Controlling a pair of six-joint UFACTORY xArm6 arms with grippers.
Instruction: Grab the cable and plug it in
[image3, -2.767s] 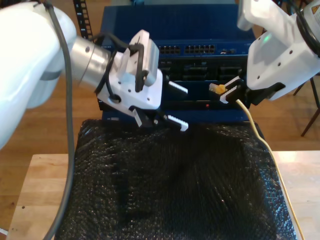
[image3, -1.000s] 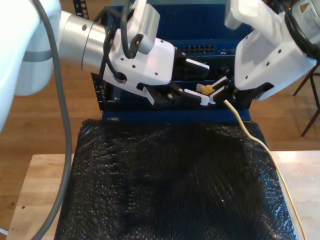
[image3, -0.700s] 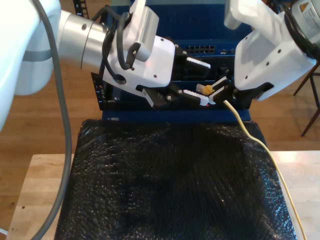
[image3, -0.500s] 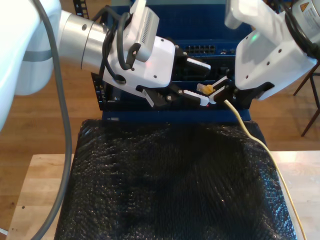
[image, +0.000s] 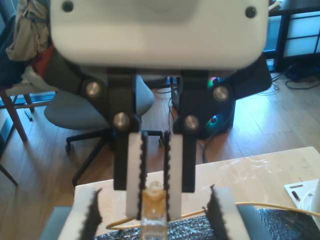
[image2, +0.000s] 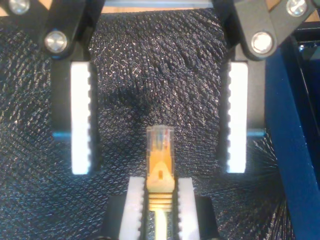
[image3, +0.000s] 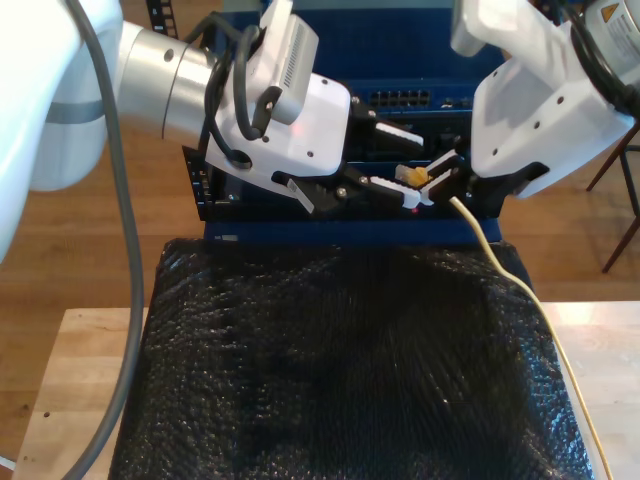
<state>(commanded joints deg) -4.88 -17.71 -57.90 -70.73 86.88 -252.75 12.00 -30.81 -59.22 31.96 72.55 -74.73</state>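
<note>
First gripper (image3: 440, 183) clenched on cable (image2: 159, 160) connector; second gripper (image3: 392, 160) released, straddling connector tip w/o contact.

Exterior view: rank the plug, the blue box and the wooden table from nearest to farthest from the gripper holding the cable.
1. Plug, held in my first gripper.
2. Blue box, just behind it.
3. Wooden table, lower, toward the camera.

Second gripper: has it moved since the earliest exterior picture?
Yes. My second gripper rose against the blue rack and shifted toward the exterior view's right, its open jaws now flanking the cable's connector.
</note>
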